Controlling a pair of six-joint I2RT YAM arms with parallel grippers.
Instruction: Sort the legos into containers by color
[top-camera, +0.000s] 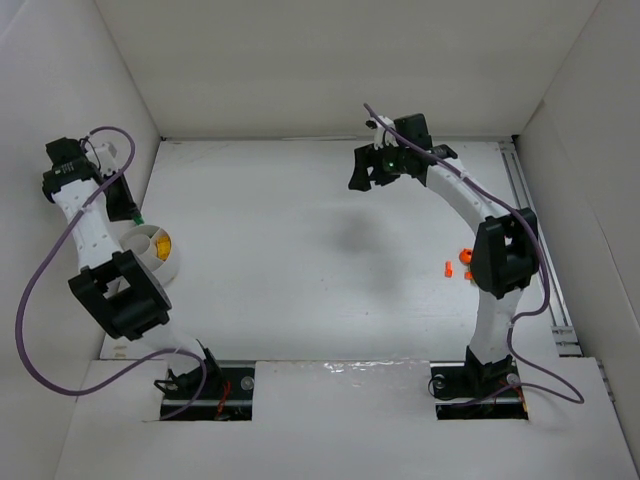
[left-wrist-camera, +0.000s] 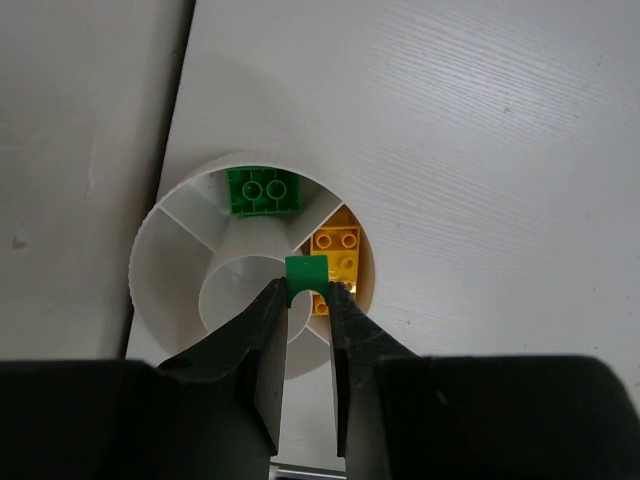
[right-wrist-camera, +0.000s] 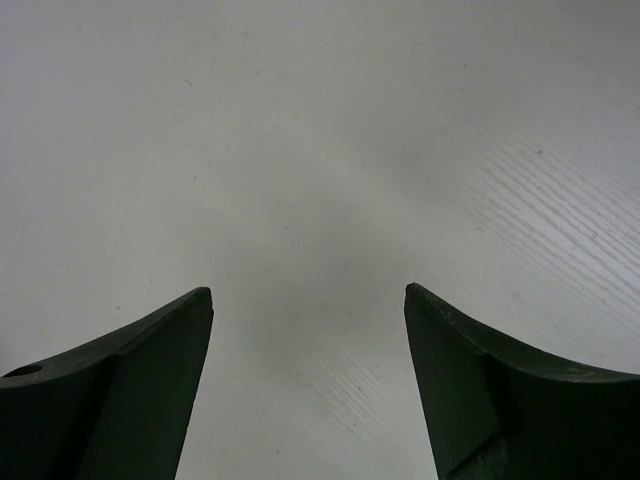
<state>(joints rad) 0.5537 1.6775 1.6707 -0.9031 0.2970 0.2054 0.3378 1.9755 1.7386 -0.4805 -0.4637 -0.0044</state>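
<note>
White floor (top-camera: 300, 250), white walls. On the left, left gripper (left-wrist-camera: 306, 292) clenched on green lego (left-wrist-camera: 306, 272), over divided container (left-wrist-camera: 150, 260) with green brick (left-wrist-camera: 263, 190) and yellow bricks (left-wrist-camera: 338, 255) in separate sections. On the right, right gripper (right-wrist-camera: 308, 292) released, grasping nothing, above bare floor. Orange legos (top-camera: 457, 262) beside right arm (top-camera: 470, 200).

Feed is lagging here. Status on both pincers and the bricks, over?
Left pincer shut on green brick, above the divided container. Right pincer open over the table, holding nothing. Orange bricks loose beside right arm. Path clear.

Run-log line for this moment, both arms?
left gripper: shut on green brick, above divided container | right gripper: open, holding nothing | orange bricks: not yet sorted
</note>
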